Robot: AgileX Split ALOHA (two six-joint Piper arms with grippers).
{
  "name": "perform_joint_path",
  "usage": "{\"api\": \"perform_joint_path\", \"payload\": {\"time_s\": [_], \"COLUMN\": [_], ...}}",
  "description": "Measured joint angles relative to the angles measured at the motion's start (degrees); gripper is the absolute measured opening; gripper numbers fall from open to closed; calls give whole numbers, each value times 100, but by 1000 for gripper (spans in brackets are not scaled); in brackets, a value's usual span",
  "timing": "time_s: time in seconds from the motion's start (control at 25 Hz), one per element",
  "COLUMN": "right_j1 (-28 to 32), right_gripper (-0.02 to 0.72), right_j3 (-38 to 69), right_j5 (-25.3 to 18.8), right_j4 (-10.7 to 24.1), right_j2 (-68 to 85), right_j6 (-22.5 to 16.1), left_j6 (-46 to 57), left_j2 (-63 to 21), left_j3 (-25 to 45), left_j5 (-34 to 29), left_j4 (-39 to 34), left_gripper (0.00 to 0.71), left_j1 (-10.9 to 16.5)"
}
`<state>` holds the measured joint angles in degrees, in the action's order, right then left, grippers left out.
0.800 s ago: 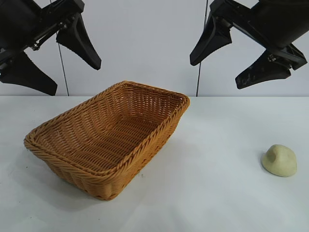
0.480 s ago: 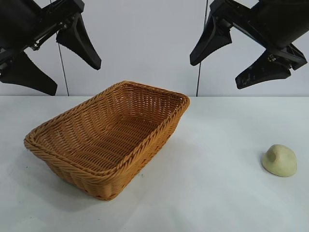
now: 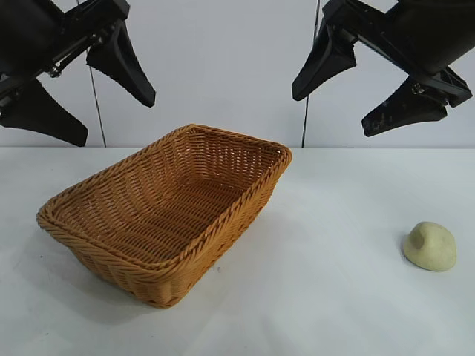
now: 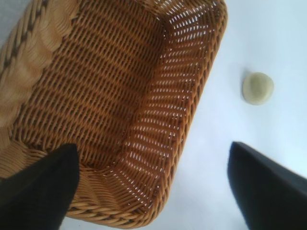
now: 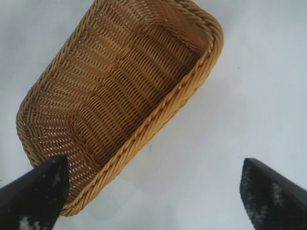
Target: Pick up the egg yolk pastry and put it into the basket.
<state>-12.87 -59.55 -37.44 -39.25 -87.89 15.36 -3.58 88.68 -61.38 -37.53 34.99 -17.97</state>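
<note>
Nothing has moved. Both grippers, left gripper and right gripper, hang high with fingers spread wide. Far below, the egg yolk pastry sits on the white surface, well apart from the basket.

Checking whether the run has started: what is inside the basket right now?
Nothing: the basket shows only bare woven floor. The egg yolk pastry lies on the table, apart from it. The near wall hides a strip of floor from the exterior view.

My view: a plain white workspace.
I see a white table meeting a pale wall crossed by two thin dark vertical lines.
</note>
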Motion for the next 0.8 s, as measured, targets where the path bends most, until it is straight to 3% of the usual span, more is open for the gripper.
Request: {"api": "perform_joint_path", "payload": {"time_s": [0.48,0.6,0.8], "right_j1": [0,0,0], "right_gripper": [691,691,691], "right_j3": [0,0,0], "right_j5": [16,20,20], "right_j4": [0,0,0], "right_j2": [0,0,0], "right_j6": [0,0,0], "left_j6": [419,742,1941], "left_j2": [0,0,0], "left_j3": [0,97,395], "left_j5": [60,12,53], "left_j4": [192,35,-861], "left_gripper": [609,609,609], "left_j1": [-38,-264,-878]}}
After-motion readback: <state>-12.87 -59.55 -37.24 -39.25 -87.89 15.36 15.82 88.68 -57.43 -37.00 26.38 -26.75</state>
